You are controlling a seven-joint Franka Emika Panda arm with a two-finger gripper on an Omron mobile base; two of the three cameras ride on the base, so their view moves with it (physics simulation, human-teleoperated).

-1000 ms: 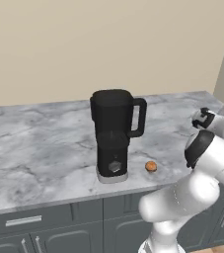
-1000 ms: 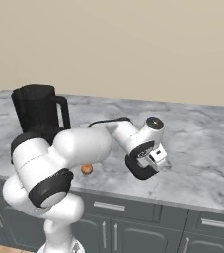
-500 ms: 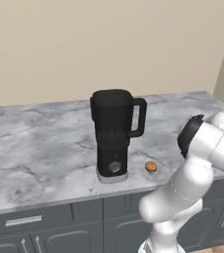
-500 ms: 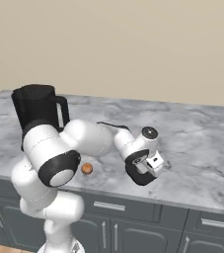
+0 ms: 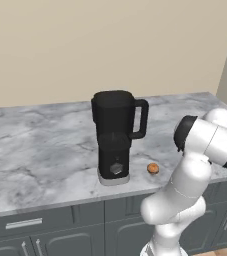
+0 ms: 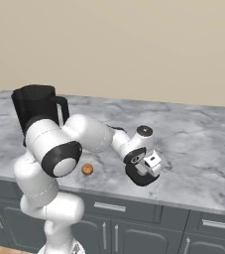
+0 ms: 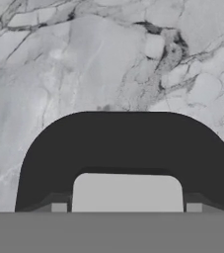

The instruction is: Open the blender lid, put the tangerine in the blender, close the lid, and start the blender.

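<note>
One of the four task steps appears complete: the blender lid (image 7: 126, 153), black with a light grey square cap, sits in the gripper (image 6: 144, 171), whose jaws are closed on it, low over the marble counter (image 5: 45, 145) to the right of the other items. In the hand view the lid occupies the lower half of the frame with bare veined marble beyond it. Whether it already touches the counter cannot be told.

The blender (image 5: 116, 136) stands upright near the counter's front edge, handle toward the robot's right. The tangerine (image 5: 153, 168) rests on the counter just beside the blender's base, on its right and apart from it, untouched. By this reading, setting the lid down, loading the fruit, refitting the lid and starting the machine all remain.

Hidden or unclear: in the right base view the arm's shoulder covers the blender's base and knob. In the left base view the arm's upper links mask the hand. The dark jar's rim reads poorly, so its open top is inferred from the held lid. The fingertips are not distinguishable against the lid.
</note>
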